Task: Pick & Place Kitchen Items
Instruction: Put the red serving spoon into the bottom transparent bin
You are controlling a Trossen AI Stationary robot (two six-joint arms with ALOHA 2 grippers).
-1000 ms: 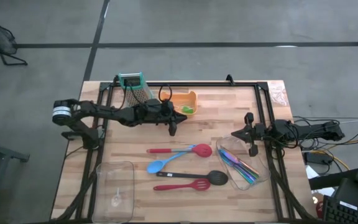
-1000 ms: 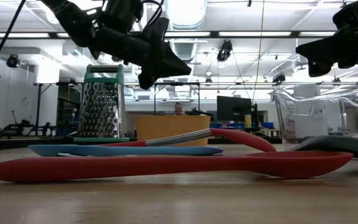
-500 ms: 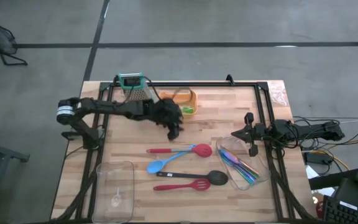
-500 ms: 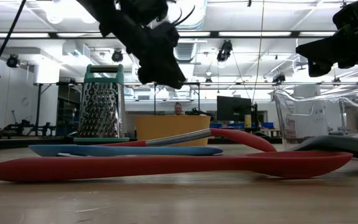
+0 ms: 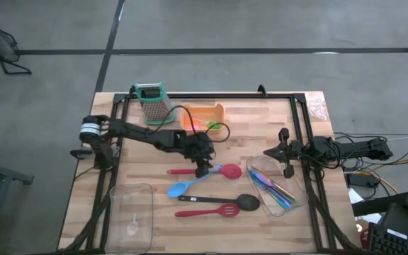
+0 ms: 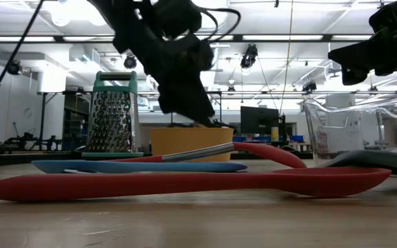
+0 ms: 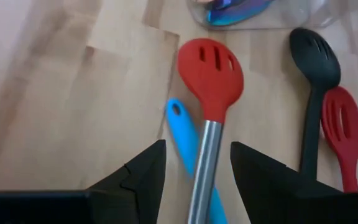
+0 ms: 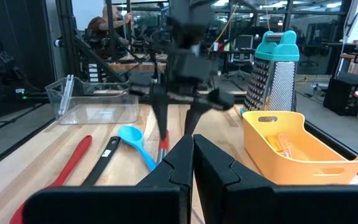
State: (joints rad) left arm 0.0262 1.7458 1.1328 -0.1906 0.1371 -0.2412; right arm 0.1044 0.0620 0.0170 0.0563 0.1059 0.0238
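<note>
Two dark fingers of the left gripper (image 7: pixel 194 180) are about half open either side of the red slotted spoon (image 5: pixel 218 171)'s metal handle, nothing gripped yet. Four long utensils are counted mid-table: that spoon, a blue spoon (image 5: pixel 180 188), a black slotted spoon (image 5: pixel 241 201) and a red slotted spatula (image 5: pixel 214 211). Further out, the right gripper (image 5: pixel 286 167) is kept shut over the clear bin (image 5: pixel 297 201) of cutlery (image 5: pixel 273 190).

Counted on the counter: four long-handled utensils, two clear bins, one tray, one grater.

Red slotted spoon (image 5: pixel 227 171), blue spoon (image 5: pixel 178 189), black slotted spoon (image 5: pixel 247 202), red slotted spatula (image 5: pixel 225 210); clear bins lower left (image 5: pixel 130 211) and right (image 5: pixel 261 167); orange tray (image 5: pixel 211 110); grater (image 5: pixel 151 101).
</note>
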